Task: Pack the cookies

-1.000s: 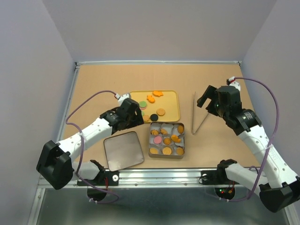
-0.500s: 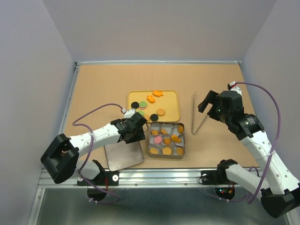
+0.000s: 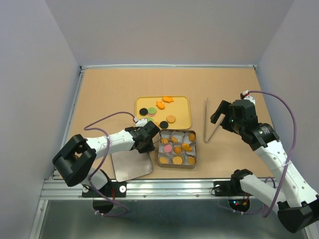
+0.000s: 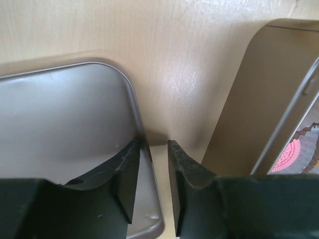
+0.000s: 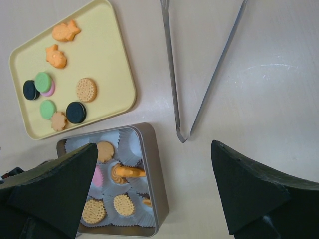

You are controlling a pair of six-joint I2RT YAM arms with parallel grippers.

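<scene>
Straddling the rim of the lid (image 4: pixel 65 114), the left tool (image 4: pixel 153 149) has its jaws parted only narrowly. One finger (image 4: pixel 124 174) lies over the lid's grey surface and the other stands on the bench (image 4: pixel 99 30) side. A thin strip of bench shows between the rim and that second finger, so nothing is clamped. The lid lies flat close to the near edge of the bench, left of the middle. Just to its right sits the tin (image 3: pixel 177 166), also by the near edge.

The right tool (image 5: pixel 154 145) hangs above the bench with its jaws spread wide and nothing between them. Below it are the tin's right side and the tongs (image 5: pixel 171 69). The tongs lie flat toward the right edge, their two arms meeting at the end nearer the near edge.

Some of the cookies (image 5: pixel 86 89) lie in the tin, each in a white paper cup (image 5: pixel 130 142): tan discs, a pink one and several orange ones. The others lie on the yellow tray (image 5: pixel 104 59), just beyond the tin toward the far edge. These are two orange shapes plus black, green, pink and tan discs.
</scene>
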